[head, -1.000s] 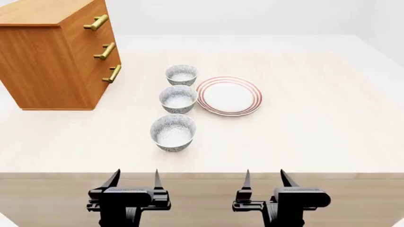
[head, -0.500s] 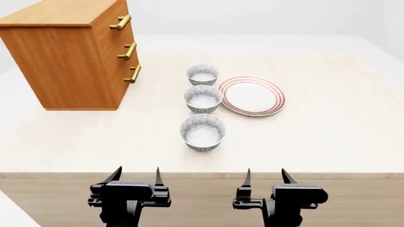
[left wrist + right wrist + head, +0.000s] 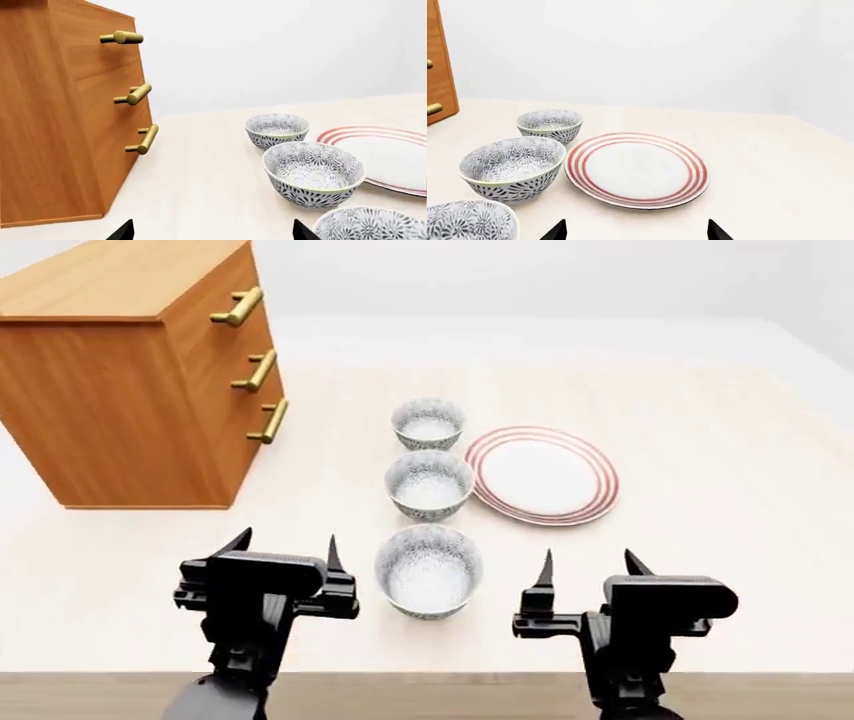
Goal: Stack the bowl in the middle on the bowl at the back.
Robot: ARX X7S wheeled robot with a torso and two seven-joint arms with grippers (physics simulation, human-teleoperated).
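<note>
Round, finely patterned middle bowl (image 3: 429, 483)

A pale, faintly grained wooden tabletop (image 3: 694, 420) fills most of the scene, its front edge a slightly darker wood band. On its left side stands an orange-brown wooden chest of drawers (image 3: 114, 390) with three brass bar handles (image 3: 254, 370) down its front. Behind, plain white walls (image 3: 280, 45) rise under soft, even light with faint shadows.
</note>
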